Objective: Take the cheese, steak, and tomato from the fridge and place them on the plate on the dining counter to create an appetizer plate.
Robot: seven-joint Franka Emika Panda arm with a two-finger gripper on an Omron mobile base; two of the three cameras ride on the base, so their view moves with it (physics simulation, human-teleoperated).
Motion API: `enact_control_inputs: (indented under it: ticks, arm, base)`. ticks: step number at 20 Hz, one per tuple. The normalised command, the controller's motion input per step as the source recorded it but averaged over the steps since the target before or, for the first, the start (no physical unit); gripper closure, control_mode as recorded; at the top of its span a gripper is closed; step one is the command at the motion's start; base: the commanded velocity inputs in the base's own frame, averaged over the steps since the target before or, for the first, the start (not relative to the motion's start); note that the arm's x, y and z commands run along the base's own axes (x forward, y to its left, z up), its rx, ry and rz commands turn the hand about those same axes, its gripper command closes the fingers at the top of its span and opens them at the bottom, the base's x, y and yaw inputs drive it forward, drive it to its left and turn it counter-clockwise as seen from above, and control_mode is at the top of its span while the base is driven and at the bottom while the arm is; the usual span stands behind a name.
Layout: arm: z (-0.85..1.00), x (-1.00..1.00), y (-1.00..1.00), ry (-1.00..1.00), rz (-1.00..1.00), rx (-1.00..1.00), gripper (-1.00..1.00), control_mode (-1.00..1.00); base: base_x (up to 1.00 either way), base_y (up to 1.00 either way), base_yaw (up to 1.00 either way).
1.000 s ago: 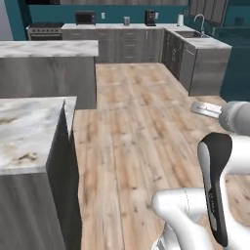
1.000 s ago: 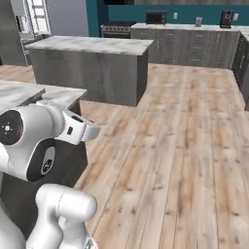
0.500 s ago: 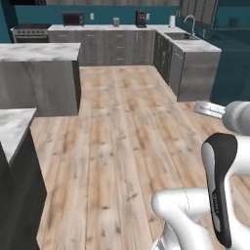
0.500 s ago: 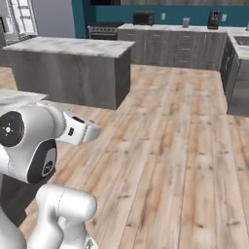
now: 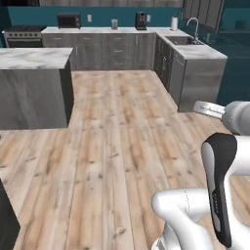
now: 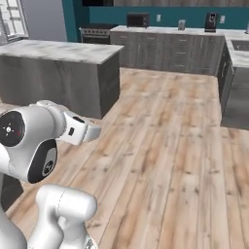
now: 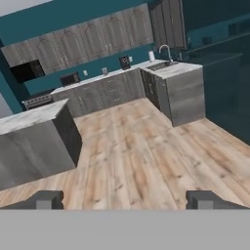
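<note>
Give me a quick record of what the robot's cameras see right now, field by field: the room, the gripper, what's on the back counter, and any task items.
room: kitchen with wood plank floor and teal walls
gripper: open, holding nothing, pointed across the floor
island: marble top, dark grey base, left of the floor
back counter: microwave, coffee machine
sink: in the right-hand counter run, with faucet
stove: at the back counter's left end
task items: none seen
</note>
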Motion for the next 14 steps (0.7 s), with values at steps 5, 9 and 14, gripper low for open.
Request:
enact_control_inputs:
  ticks: [5, 9, 14]
  arm:
    - [0.00, 0.00, 0.00, 0.00, 0.00, 0.00, -1.00, 1.00]
    - [0.00, 0.00, 0.00, 0.00, 0.00, 0.00, -1.00, 1.00]
    - [0.00, 0.00, 0.00, 0.00, 0.00, 0.00, -1.00, 1.00]
  base:
    - [1.00, -0.45, 0.08]
    - [1.00, -0.35, 0.08]
    - [1.00, -0.40, 0.12]
